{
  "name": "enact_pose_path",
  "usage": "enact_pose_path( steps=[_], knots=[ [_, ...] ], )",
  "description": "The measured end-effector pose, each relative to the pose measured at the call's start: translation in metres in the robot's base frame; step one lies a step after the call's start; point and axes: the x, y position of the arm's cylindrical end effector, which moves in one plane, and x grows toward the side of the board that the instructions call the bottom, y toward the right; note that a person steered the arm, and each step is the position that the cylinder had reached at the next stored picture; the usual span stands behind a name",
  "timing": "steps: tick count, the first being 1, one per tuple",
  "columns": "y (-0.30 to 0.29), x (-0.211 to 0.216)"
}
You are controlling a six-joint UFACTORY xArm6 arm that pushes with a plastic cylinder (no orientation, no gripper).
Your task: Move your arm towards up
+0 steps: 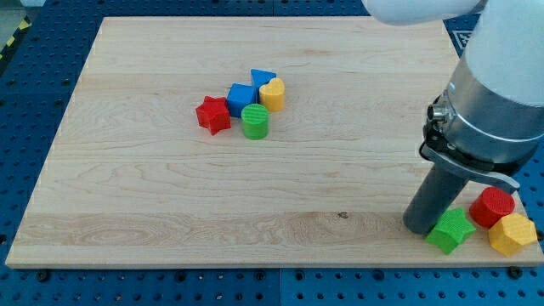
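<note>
Tip low at the view's bottom right, upward move not yet evident.

My tip (422,229), no jaws, grasping nothing, just beside green star (451,230); whole board (170,187) above left to cross.

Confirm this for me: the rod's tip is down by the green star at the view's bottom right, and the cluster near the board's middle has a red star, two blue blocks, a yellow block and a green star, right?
Not quite. In the camera view the green block in that cluster is a cylinder, not a star. The rest holds: my tip sits just left of the green star at the view's bottom right, and the cluster has a red star, two blue blocks and a yellow block.
</note>
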Motion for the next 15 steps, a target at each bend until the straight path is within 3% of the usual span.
enact_pose_path(
  steps=[5, 8, 10, 13, 15],
  knots=[
    [0.015, 0.000],
    [-0.012, -0.022],
    [-0.016, -0.059],
    [-0.019, -0.073],
    [-0.033, -0.128]
  ],
)
